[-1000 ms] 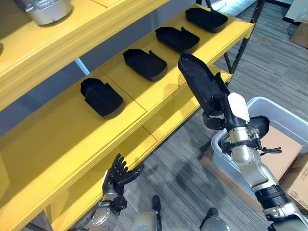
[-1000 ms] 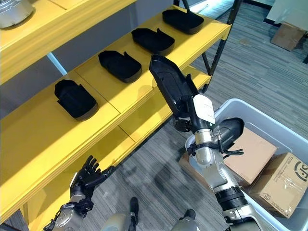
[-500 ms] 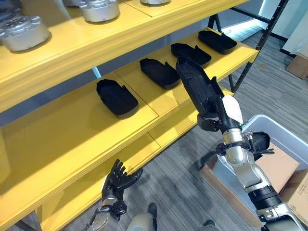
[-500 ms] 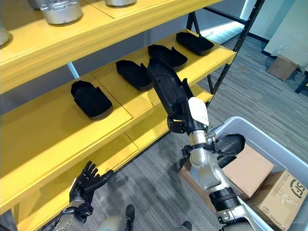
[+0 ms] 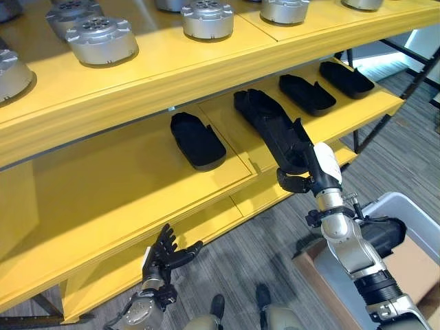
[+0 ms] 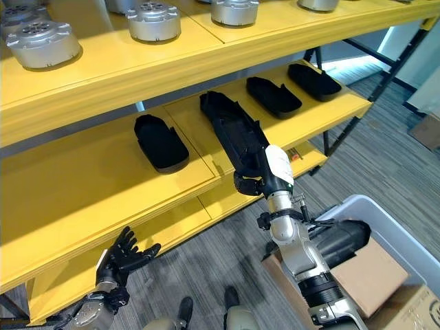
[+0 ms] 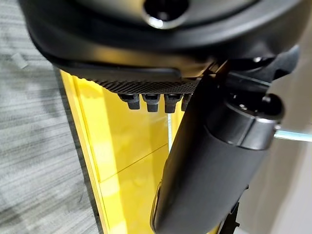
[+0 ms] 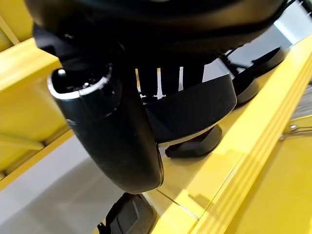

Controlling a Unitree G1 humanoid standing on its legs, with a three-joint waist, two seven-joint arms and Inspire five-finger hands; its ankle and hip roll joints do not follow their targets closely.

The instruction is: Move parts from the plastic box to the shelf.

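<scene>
Left eye view: the right robot hand (image 5: 297,180) has its fingers curled round the near end of a long black part (image 5: 269,129), holding it slanted over the front edge of the yellow shelf (image 5: 124,179), its far end reaching above the middle board. On that board a black part (image 5: 197,139) lies to the left of the held one, and two more black parts (image 5: 306,93) lie further along towards the shelf's right end. Silver round parts (image 5: 102,41) stand in a row on the upper board. The left robot hand (image 5: 165,253) hangs low in front of the shelf's bottom board, its fingers spread and holding nothing. The grey plastic box (image 5: 405,218) sits on the floor at the lower right, behind the right arm.

Right eye view: the same layout; the held part's far end sits above the middle board between the single part on the left and the pair on the right. Brown cardboard boxes lie inside the plastic box, beside a dark object I cannot identify.

Left wrist view: the left robot hand's thumb (image 7: 209,161) stands out in front of the yellow shelf edge, with short fingertips (image 7: 151,102) in a row and nothing between them.

Right wrist view: the right robot hand's thumb (image 8: 112,131) presses against the black held part, with the shelf's front edge beneath it.
</scene>
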